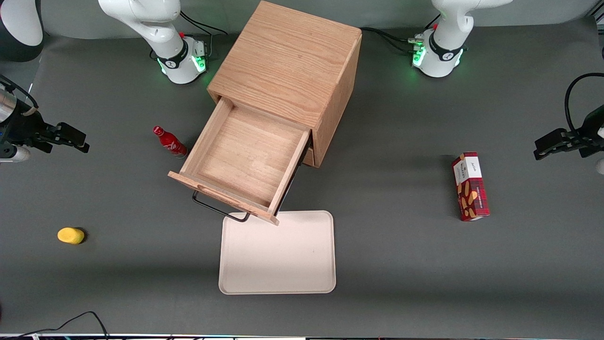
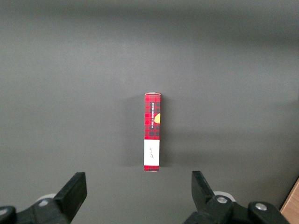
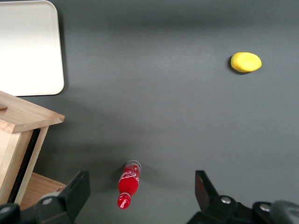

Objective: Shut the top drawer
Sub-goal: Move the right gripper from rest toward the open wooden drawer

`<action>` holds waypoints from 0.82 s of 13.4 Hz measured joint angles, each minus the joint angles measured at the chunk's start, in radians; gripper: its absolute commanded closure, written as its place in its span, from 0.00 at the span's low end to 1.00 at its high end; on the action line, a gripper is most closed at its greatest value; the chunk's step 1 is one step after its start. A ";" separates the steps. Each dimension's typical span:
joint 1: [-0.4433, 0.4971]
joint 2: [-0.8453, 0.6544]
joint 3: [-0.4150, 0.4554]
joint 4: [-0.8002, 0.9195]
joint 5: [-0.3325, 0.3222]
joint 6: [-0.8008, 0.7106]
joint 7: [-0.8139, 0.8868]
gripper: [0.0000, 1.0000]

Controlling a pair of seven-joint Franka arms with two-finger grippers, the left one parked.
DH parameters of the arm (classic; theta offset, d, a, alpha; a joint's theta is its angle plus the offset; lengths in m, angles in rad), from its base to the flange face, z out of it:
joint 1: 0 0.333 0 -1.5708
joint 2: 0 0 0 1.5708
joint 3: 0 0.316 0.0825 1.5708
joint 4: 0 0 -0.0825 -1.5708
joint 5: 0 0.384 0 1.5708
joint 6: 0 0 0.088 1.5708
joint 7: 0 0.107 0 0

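The light oak cabinet (image 1: pixel 288 61) stands at the middle of the table. Its top drawer (image 1: pixel 245 156) is pulled far out toward the front camera and its tray holds nothing. The black wire handle (image 1: pixel 219 208) sits on the drawer's front. A corner of the drawer front shows in the right wrist view (image 3: pixel 28 116). The lower drawer is mostly hidden under the top one. My gripper (image 1: pixel 80 141) hovers above the table toward the working arm's end, well away from the drawer. It is open and holds nothing (image 3: pixel 141 182).
A red bottle (image 1: pixel 170 143) lies beside the open drawer, below my gripper (image 3: pixel 128 185). A yellow object (image 1: pixel 71 235) lies nearer the front camera. A cream tray (image 1: pixel 278 255) lies in front of the drawer. A red box (image 1: pixel 469 186) lies toward the parked arm's end.
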 measured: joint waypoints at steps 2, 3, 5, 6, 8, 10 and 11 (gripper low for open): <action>0.000 0.000 0.000 -0.001 0.000 0.000 0.000 0.00; 0.000 0.000 0.000 -0.001 0.000 0.001 0.000 0.00; 0.000 0.001 0.001 -0.002 0.000 0.004 -0.001 0.00; 0.000 0.005 0.003 -0.002 0.000 0.006 -0.003 0.00; 0.005 0.019 0.012 0.001 0.000 0.015 -0.012 0.00; 0.012 0.058 0.035 0.033 0.000 0.020 -0.052 0.00; 0.016 0.092 0.046 0.068 0.000 0.021 -0.080 0.00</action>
